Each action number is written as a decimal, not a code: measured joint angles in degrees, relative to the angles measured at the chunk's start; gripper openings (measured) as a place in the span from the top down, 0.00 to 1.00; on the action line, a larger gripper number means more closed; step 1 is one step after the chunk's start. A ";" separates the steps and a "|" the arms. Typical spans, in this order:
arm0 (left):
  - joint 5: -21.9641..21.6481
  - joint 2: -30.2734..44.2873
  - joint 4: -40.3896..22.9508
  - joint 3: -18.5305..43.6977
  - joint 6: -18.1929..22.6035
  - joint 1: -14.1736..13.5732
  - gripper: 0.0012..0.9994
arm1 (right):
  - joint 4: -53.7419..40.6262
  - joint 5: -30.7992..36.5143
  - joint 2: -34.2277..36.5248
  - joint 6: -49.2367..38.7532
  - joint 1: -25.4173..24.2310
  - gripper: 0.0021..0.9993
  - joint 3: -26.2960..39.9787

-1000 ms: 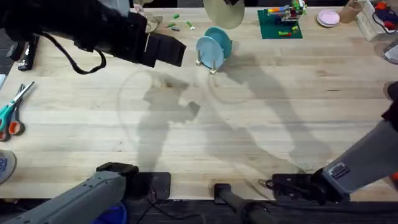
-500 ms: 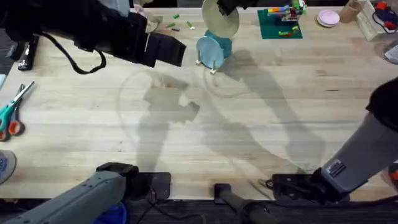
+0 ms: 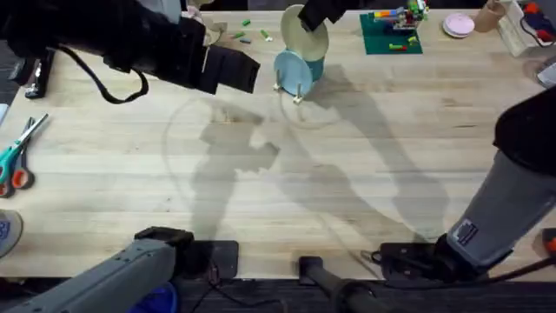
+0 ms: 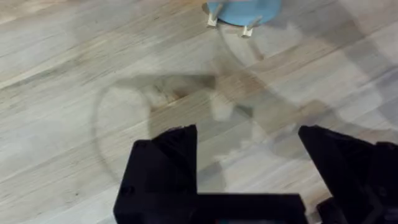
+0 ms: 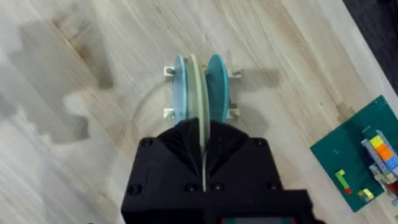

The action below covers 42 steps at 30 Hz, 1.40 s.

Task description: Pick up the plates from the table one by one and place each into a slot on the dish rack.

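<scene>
My right gripper (image 5: pixel 202 134) is shut on the top edge of the pale cream plate (image 5: pixel 198 93), which it holds on edge. The plate hangs between two light blue plates (image 5: pixel 181 87) (image 5: pixel 217 84) standing in the small wooden dish rack (image 5: pixel 169 71). I cannot tell whether it touches the rack's base. From overhead the cream plate (image 3: pixel 306 41) is just behind a blue plate (image 3: pixel 294 68), under the right gripper (image 3: pixel 310 15), at the far middle of the table (image 3: pixel 347 191). My left gripper (image 3: pixel 234 69) hovers left of the rack, open and holding nothing (image 4: pixel 249 162).
A green baseplate (image 3: pixel 391 35) with bricks lies right of the rack, and a pink dish (image 3: pixel 458 24) farther right. Loose small bricks (image 3: pixel 248 35) lie behind the left gripper. Scissors (image 3: pixel 17 156) rest at the left edge.
The right gripper has come down and slightly forward with the cream plate, bringing it from above the rack to between the blue plates. The left arm has stayed still.
</scene>
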 joint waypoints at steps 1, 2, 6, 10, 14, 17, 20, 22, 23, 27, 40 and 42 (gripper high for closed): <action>0.00 0.00 0.00 0.00 0.00 0.00 0.00 | 0.03 0.00 0.00 0.00 0.00 0.97 0.00; 0.00 0.00 0.02 0.00 0.00 0.00 0.00 | 0.01 0.00 0.00 0.00 0.00 0.97 0.00; 0.00 0.00 0.00 0.00 0.00 0.00 0.00 | 0.00 0.00 0.10 0.00 0.00 0.97 0.00; 0.00 0.00 0.00 0.00 0.00 0.00 0.00 | 0.37 0.80 0.99 0.00 0.00 0.97 0.00; 0.00 0.00 0.02 0.00 0.00 0.00 0.00 | 1.24 2.00 2.33 0.00 0.00 0.97 0.00; 0.00 0.00 0.00 0.00 0.00 0.00 0.00 | 1.28 2.46 2.64 0.00 0.00 0.97 0.00; 0.00 0.00 0.00 0.00 0.00 0.00 0.00 | 1.32 2.60 2.63 0.00 0.00 0.97 0.00; 0.00 0.00 0.00 0.00 0.00 0.00 0.00 | 1.31 2.60 2.69 0.00 0.00 0.97 0.00; 0.00 0.00 0.00 0.00 0.00 0.00 0.00 | 1.32 2.58 2.69 0.00 0.00 0.97 0.00; 0.00 0.00 0.02 0.00 0.00 0.00 0.00 | 1.30 2.56 2.84 0.00 0.00 0.97 0.00; -0.22 0.00 0.00 0.00 0.00 0.00 0.00 | 1.28 2.56 5.73 0.02 0.02 0.97 0.00; -0.22 0.00 0.00 0.00 0.00 0.00 0.00 | 1.30 2.54 6.44 0.02 0.02 0.97 0.00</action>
